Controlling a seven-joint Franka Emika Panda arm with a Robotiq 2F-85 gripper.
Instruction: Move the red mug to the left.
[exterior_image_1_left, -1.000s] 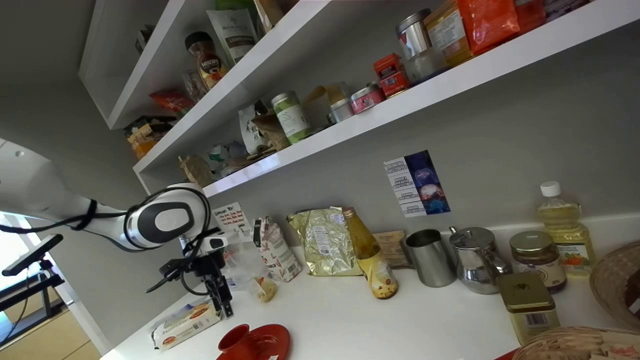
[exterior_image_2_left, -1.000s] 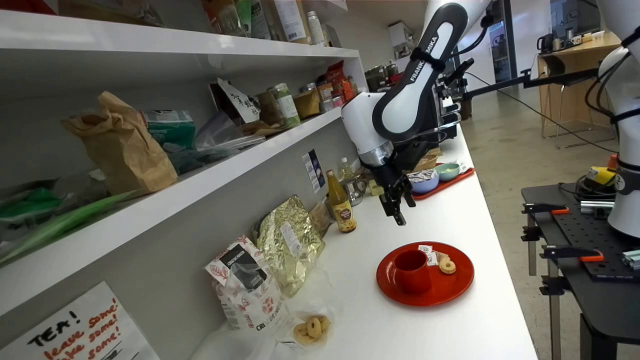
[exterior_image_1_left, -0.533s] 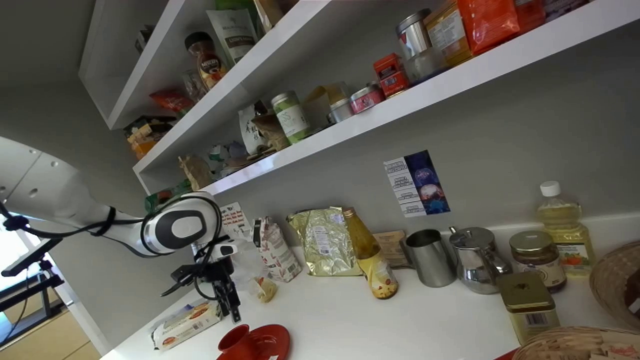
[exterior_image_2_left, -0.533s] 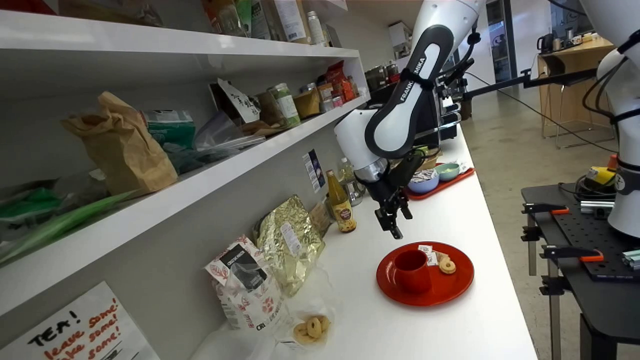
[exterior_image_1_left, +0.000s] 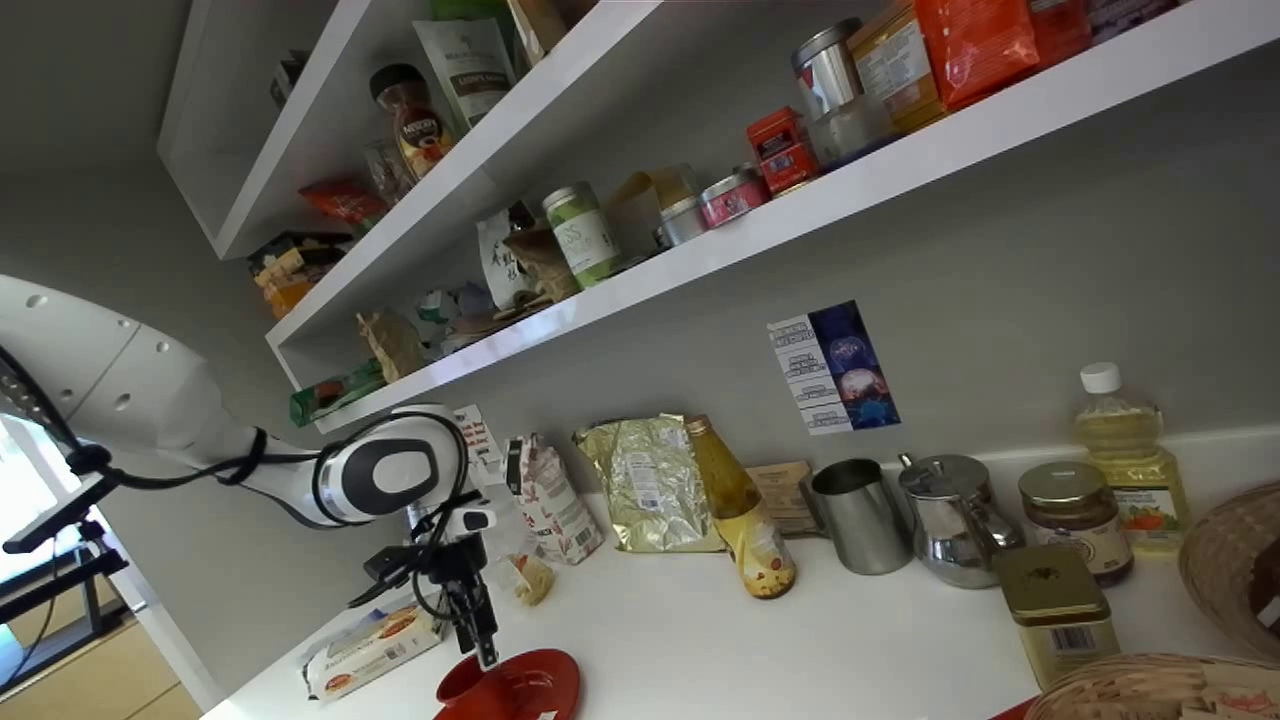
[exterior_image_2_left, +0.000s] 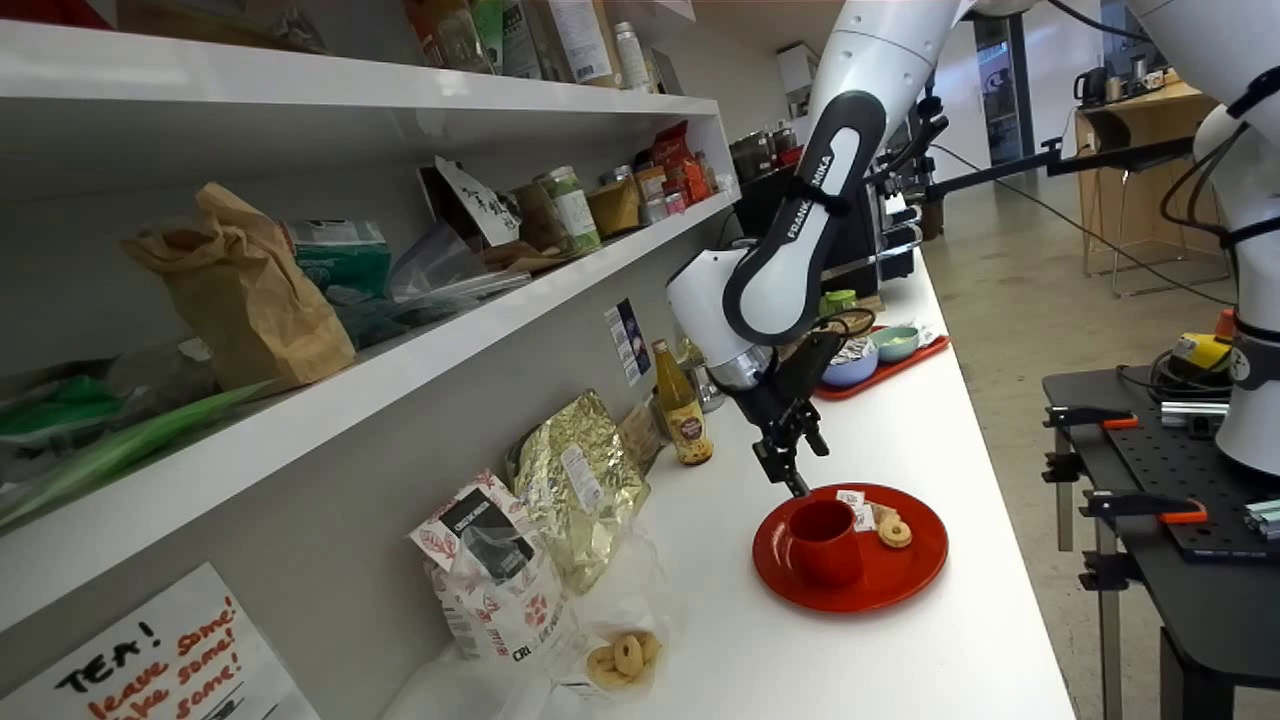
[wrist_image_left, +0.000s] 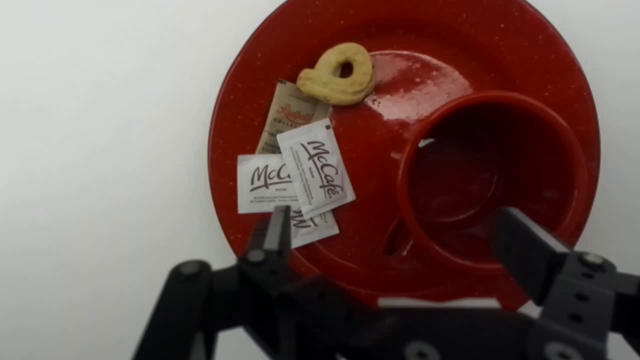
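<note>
Mug (wrist_image_left: 480, 180) is upright on the dish (wrist_image_left: 372, 165), between 3 and 4 o'clock of its centre (wrist view, 12 = top). Gripper (wrist_image_left: 393, 212) is spread wide, nothing in it. I read this as line-up for the grasp.

It's off-centre: the 3 o'clock finger (wrist_image_left: 532, 252) overlaps the mug's mouth in view, the 9 o'clock finger (wrist_image_left: 272, 235) overlaps the sachets (wrist_image_left: 316, 167). For a straddle, slide toward 2–3 o'clock; looks a tight fit, and the handle (wrist_image_left: 392, 232) at 8 o'clock could foul a finger. Rim pinch seems the safer bet: one finger in, one out, away from the handle. Come straight down, squeeze gently, don't bottom out on the dish, lift clear before going left.

Vs 1 s ago: gripper lower and nearer the mug. In an exterior view a fingertip (exterior_image_2_left: 797, 487) dropped toward 6 o'clock, now lines up with the dish rim; can't tell contact, probably above it. In an exterior view a fingertip (exterior_image_1_left: 487, 655) went toward 4–5 o'clock, now overlaps the mug rim. Mug and dish same place.
</note>
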